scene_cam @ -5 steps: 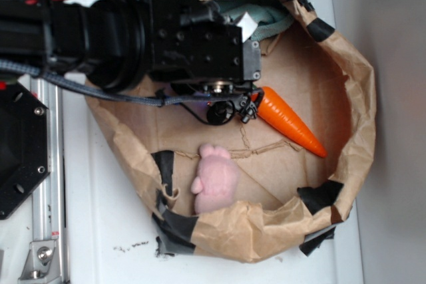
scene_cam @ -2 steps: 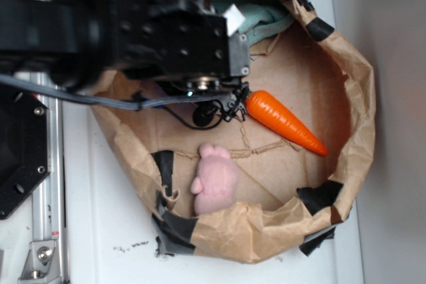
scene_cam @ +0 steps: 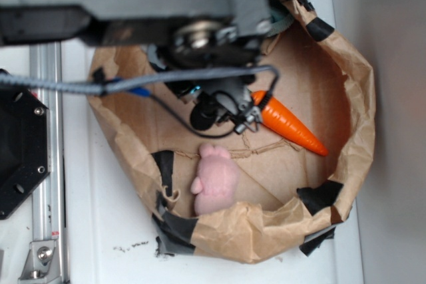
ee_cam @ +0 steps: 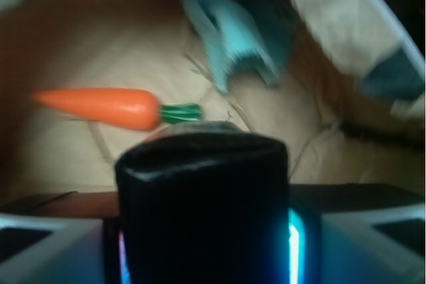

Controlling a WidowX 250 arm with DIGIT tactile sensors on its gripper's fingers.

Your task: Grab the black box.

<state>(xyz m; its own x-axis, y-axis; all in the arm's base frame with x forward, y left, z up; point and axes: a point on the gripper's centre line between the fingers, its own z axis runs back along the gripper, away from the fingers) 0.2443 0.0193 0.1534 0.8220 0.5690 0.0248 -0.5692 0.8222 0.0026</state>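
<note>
The hand [scene_cam: 226,108] hangs above the paper bag's [scene_cam: 353,98] floor, clamped on the black box [ee_cam: 203,211], carrot [scene_cam: 289,123] just beside.

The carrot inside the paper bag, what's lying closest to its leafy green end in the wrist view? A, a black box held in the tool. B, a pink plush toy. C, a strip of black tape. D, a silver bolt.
A: the wrist view shows the black box between the tool sides, just below the carrot stem.
</note>
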